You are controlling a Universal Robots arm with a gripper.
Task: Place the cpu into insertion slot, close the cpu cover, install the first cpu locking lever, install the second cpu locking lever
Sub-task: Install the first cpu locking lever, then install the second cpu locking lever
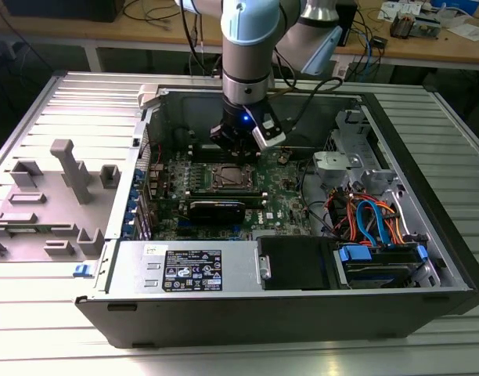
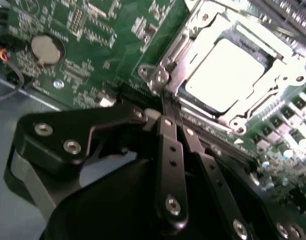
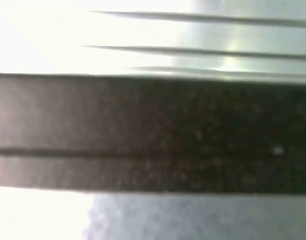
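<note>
My hand (image 2: pixel 165 107) sits low inside the open computer case (image 1: pixel 427 258), its two black fingers (image 2: pixel 170 165) pressed together with nothing between them; the tips rest at the near corner of the socket (image 2: pixel 193 27).

The chip (image 2: pixel 225 75) is already seated in the socket, directly ahead of my fingertips. In the second wrist view its flat metal top shows bright through the cut-out of the cover (image 2: pixel 288 75), which lies down flat around it.

Handling notes, as judgement:
- The chip is light, rigid and smooth-topped. Its underside contacts are fragile, so it should be held by its edges only, never pressed off-centre.
- The cover is thin sheet metal, stiff but easy to bend. Push it on the frame, not on the chip.
- The levers along the socket sides are thin, springy wire (I cannot make out whether either is latched). They are likely to slip off a smooth fingertip, so contact near the bent end would be safest.

The green board (image 2: pixel 93 30) around my hand carries small, easily knocked parts, including a coin battery (image 2: pixel 47 49) off to one side of my fingers.
</note>
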